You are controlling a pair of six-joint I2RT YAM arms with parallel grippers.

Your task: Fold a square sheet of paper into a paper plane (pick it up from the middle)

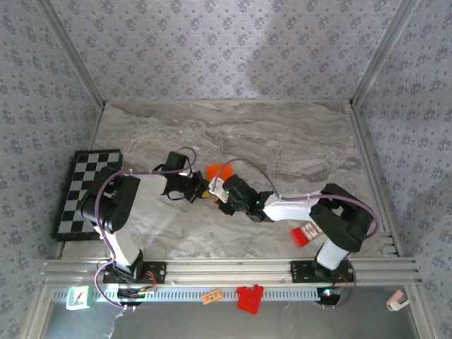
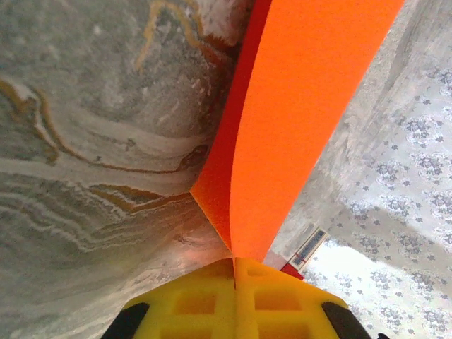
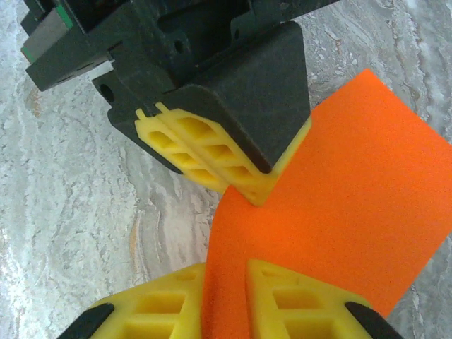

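entry: square sheet of paper (image 1: 217,170). bright orange, thin, plain. well to the right of the checkerboard (image 1: 85,194), clear of it, over the middle of the grey marble table (image 1: 282,134). held where the two arms meet. seen from the left wrist as two orange layers spreading apart from the grip, one in shadow. contact between any edge and the table: cannot tell.

entry: left gripper (image 2: 234,268). right of the checkerboard, on the near-left side of the paper. yellow fingers (image 2: 191,304) pressed together, clamped on an edge of the sheet, no gap between the pads.

entry: right gripper (image 3: 224,282). farther right of the checkerboard than the left gripper, just beside it. yellow fingers (image 3: 296,300) close on either side of the sheet, paper running between them. pads gripping or only flanking: cannot tell.

entry: red-and-white box (image 1: 305,234). far right of the checkerboard, on the table beside the right arm, well apart from the paper.

entry: orange tag (image 1: 210,296) and red blocks (image 1: 248,296). right of the checkerboard and nearer the front edge, below the rail, side by side, apart.
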